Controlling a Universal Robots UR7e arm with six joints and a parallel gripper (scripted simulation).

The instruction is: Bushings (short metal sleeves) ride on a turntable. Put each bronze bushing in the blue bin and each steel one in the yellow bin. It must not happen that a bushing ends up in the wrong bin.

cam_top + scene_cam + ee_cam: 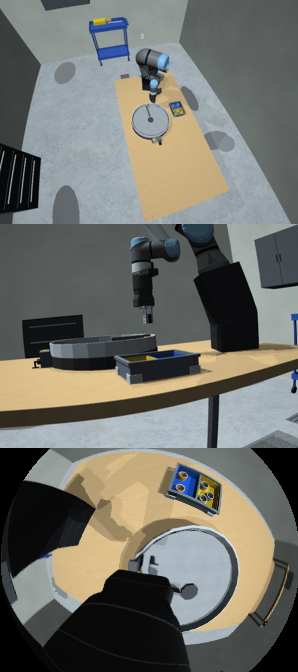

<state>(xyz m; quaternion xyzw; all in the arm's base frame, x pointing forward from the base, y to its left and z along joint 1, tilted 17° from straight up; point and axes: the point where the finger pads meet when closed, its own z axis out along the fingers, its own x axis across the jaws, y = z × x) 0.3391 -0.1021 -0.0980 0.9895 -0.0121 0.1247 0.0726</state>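
Observation:
A bronze bushing rides near the rim of the grey turntable, on the arm's side, by the outer end of a dark bar. My gripper points down above the turntable's edge near that bushing. Its fingers stand a little apart with nothing seen between them. In the wrist view the gripper body hides part of the turntable. The blue bin holds two bronze bushings. The yellow bin holds three steel bushings.
Both bins sit in one dark tray beside the turntable. The turntable has a raised rim, a dark centre hub and a small box at its side away from the arm. The arm's black pedestal stands at the table's end.

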